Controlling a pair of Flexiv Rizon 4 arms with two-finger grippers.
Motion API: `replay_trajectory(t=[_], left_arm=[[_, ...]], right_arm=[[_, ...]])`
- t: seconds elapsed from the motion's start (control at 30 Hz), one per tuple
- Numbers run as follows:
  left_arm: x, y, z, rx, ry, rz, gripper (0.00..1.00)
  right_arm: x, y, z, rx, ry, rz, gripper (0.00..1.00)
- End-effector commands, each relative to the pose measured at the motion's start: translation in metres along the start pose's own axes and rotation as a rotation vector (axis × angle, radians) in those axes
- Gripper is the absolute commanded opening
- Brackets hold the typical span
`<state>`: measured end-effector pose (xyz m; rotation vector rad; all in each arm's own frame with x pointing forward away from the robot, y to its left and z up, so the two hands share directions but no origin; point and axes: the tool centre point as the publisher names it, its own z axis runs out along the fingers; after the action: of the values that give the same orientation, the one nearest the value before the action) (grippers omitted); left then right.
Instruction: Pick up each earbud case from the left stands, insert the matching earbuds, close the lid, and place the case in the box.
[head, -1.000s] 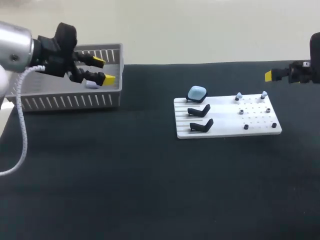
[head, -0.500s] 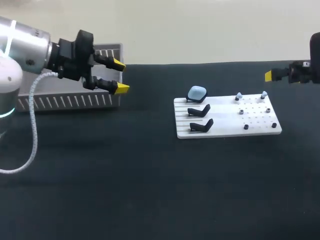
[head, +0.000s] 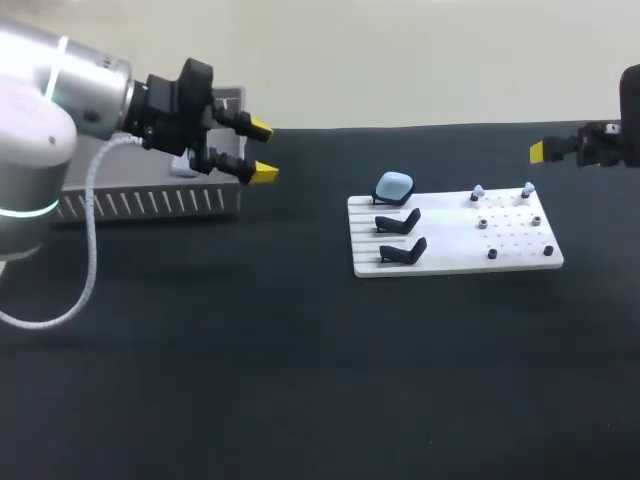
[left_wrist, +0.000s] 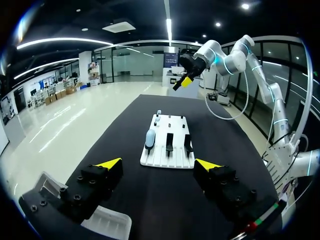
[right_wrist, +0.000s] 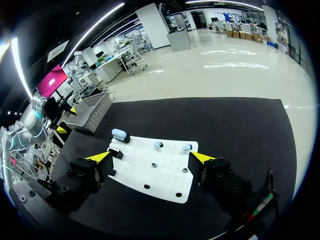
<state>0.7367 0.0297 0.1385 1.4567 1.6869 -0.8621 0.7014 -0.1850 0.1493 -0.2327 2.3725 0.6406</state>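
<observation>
A white stand board (head: 450, 255) lies right of the table's middle. A light-blue earbud case (head: 394, 185) rests closed on its rear stand. The two black stands (head: 398, 221) in front of it are bare. Two light-blue earbuds (head: 478, 191) (head: 527, 188) sit on pegs at the board's far right. My left gripper (head: 260, 150) hangs open and empty just right of the grey box (head: 150, 200); in its wrist view (left_wrist: 157, 164) the board (left_wrist: 177, 155) and case (left_wrist: 150, 137) lie ahead. My right gripper (right_wrist: 150, 156) is open and empty, raised off the board's back right corner.
The slatted grey box stands at the table's back left, and a small pale object (head: 183, 166) shows inside it behind my left arm. Small black pegs (head: 492, 254) dot the board's right half. Dark table surface stretches in front of the board and the box.
My left arm has swung right, from over the box to just past its right end, fingers still open and empty. The right arm has not moved.
</observation>
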Motion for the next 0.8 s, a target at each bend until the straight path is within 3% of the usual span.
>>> replay_trajectory(t=[0.03,0.4,0.8], left_arm=[[0.000,0.003,0.000,0.007,0.001,0.001,1.00],[0.000,0.003,0.000,0.007,0.001,0.001,1.00],[0.001,-0.003,0.036,0.017,-0.023,0.036,1.00]], right_arm=[[0.000,0.000,0.000,0.001,-0.001,0.000,1.00],[0.000,0.000,0.000,0.001,-0.001,0.000,1.00],[0.000,0.000,0.000,0.001,-0.001,0.000,1.00]])
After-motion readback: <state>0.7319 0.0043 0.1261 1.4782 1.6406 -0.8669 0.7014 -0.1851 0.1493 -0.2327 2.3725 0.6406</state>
